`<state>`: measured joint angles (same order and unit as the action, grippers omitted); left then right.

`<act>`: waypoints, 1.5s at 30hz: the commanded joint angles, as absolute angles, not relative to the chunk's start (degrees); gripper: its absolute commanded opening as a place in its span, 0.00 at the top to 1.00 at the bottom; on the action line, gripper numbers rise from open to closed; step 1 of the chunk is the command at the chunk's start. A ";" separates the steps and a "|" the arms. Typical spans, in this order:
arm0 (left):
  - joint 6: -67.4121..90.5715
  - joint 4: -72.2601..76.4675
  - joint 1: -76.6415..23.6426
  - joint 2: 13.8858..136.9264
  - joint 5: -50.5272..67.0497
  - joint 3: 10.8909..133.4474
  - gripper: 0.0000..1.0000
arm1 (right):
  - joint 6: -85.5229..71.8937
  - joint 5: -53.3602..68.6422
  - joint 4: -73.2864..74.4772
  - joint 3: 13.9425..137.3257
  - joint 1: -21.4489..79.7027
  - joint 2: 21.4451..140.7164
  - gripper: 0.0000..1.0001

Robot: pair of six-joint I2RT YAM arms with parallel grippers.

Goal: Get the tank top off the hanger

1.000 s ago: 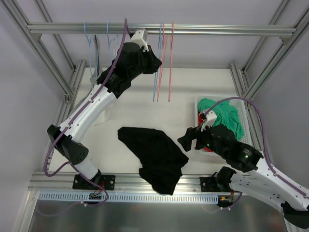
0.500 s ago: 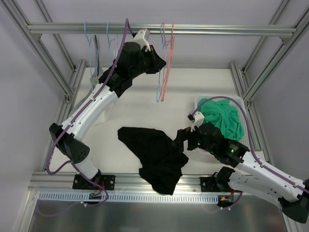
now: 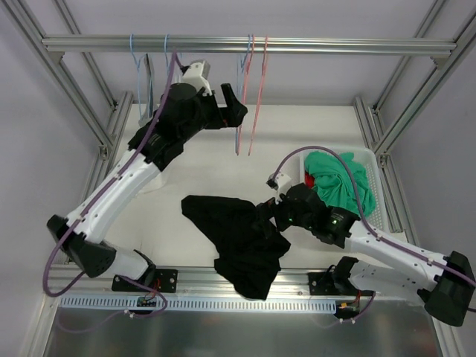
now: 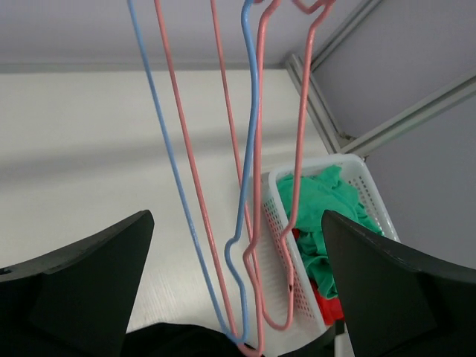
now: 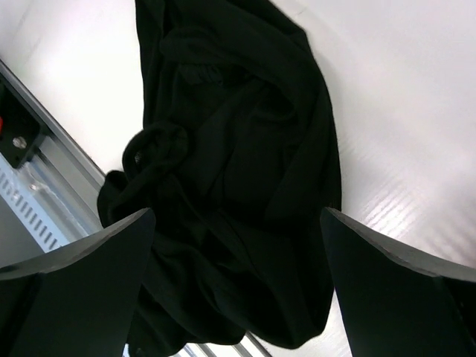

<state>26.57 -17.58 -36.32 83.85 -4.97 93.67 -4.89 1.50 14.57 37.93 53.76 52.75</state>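
Observation:
The black tank top (image 3: 238,238) lies crumpled on the white table near its front edge, off any hanger. Bare wire hangers, one blue (image 3: 241,97) and pink ones (image 3: 258,97), hang from the top rail. My left gripper (image 3: 232,113) is open just left of them. In the left wrist view the blue hanger (image 4: 249,149) and a pink hanger (image 4: 297,149) dangle ahead of that gripper (image 4: 238,297), untouched. My right gripper (image 3: 264,216) hovers open over the tank top's right side. The tank top (image 5: 238,171) fills the right wrist view beyond the open right gripper (image 5: 238,297).
A white basket (image 3: 375,175) with green cloth (image 3: 342,175) and something red stands at the right; it also shows in the left wrist view as the basket (image 4: 320,160). Two more blue hangers (image 3: 137,59) hang at the rail's left. Aluminium frame posts (image 3: 111,126) border the table.
My left gripper has opened and drawn back to the left from the rail; the hangers swing free. My right gripper has moved left, from the basket to above the tank top.

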 commanded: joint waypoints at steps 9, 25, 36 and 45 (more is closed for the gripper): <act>24.78 -15.82 -36.30 54.60 -11.96 70.95 0.01 | 10.71 2.03 5.80 44.20 62.66 74.25 0.00; 22.50 -26.54 -36.39 31.47 -5.10 52.21 0.01 | 17.48 13.11 9.66 40.96 68.81 69.52 0.01; 19.95 -31.20 -36.30 29.18 -5.01 50.89 0.01 | 26.36 -27.66 2.48 37.36 75.85 73.74 0.01; 18.37 -31.29 -36.30 29.53 -3.25 50.19 0.01 | 23.30 -13.12 -2.02 40.08 68.04 80.06 0.01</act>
<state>20.03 -31.33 -36.32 29.74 -4.93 50.57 24.80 -18.13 1.13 37.45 70.57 78.54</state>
